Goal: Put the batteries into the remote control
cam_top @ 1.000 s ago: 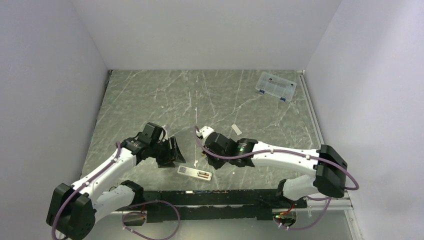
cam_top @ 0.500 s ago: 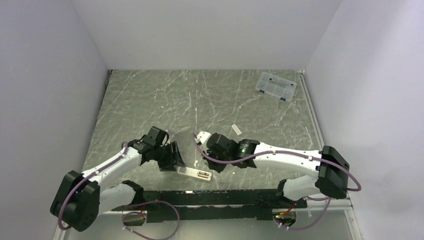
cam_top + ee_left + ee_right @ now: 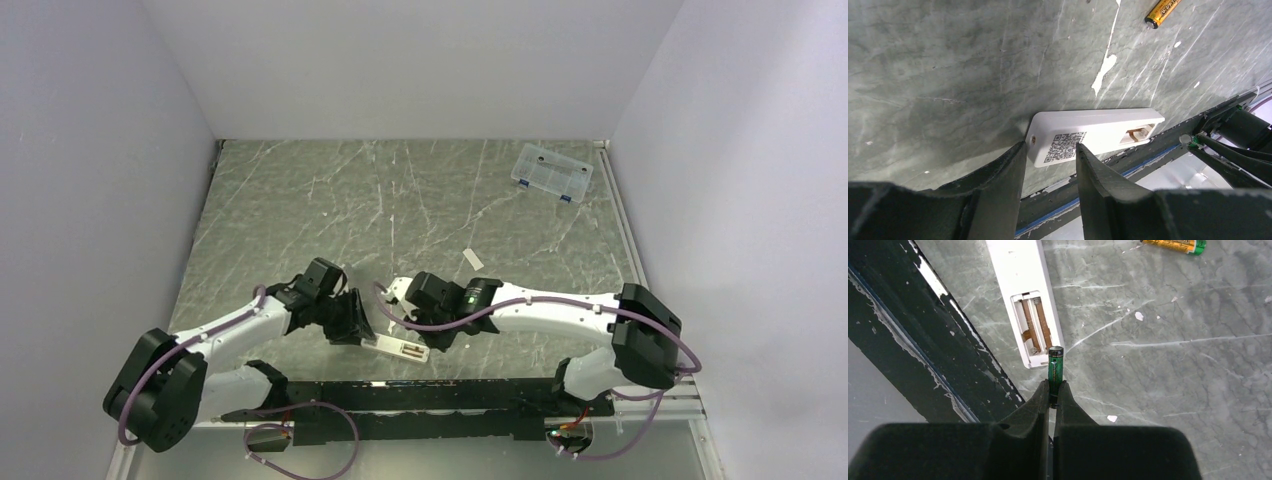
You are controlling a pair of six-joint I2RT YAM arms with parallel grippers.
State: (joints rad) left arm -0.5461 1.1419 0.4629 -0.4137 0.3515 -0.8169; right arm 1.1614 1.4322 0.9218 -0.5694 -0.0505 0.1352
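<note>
Tightly pinched in right jaws, green battery (image 3: 1055, 365) hangs beside remote (image 3: 1020, 285).

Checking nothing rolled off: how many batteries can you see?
2. A green battery is pinched in the right claw, its tip by the remote and its empty recess; a gold battery lies on the table beyond the remote. None seems hidden.

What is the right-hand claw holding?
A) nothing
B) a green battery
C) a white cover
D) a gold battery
B: in the right wrist view the right gripper pinches a green battery just off the remote's open end.
</note>
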